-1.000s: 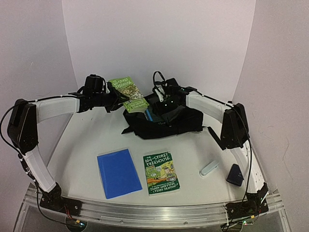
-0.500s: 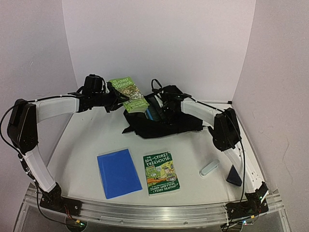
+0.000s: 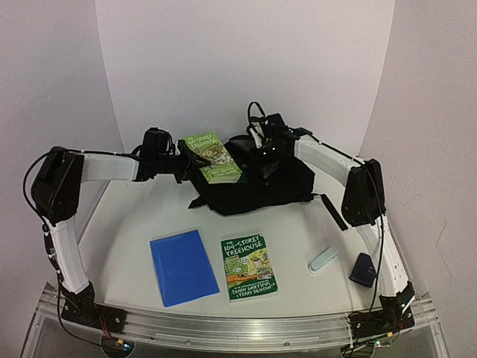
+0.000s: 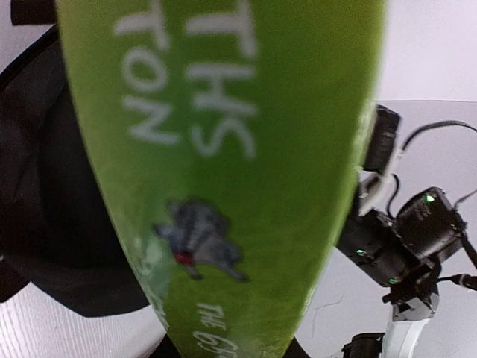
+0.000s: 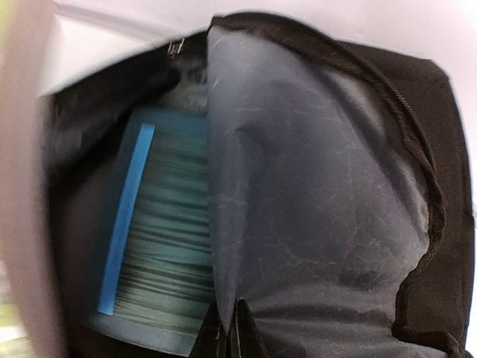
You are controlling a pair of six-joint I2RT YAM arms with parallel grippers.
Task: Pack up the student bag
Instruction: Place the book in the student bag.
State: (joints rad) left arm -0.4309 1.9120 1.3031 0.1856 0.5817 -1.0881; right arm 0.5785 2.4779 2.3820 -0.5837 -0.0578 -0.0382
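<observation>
- The bag [image 3: 257,190] lies at the back of the worktop [image 3: 127,216], between the two arms, with its mouth on the side facing the left arm.
- The right fingers [image 5: 212,339] are pressed together on a fold of the bag's grey lining. They lift it so the mouth gapes, and a blue book [image 5: 156,246] lies flat inside.
- The left fingers [image 3: 179,162] are hidden behind the green book [image 3: 215,158], and the wrist view shows only its cover. The book hangs clear of the worktop at that arm's end, so I judge them closed on its near edge.
- The relation that matters: the mouth lies just beyond the green book's free end, to the left arm's right and slightly lower. In the top view that end overlaps the bag's rim; I cannot tell whether it is inside.
- The green book's long axis runs from the left fingers toward the mouth, tilted.
- The left arm is the one placed to feed it in. The next move is probably a push along that axis while the right fingers hold the lining clear.
</observation>
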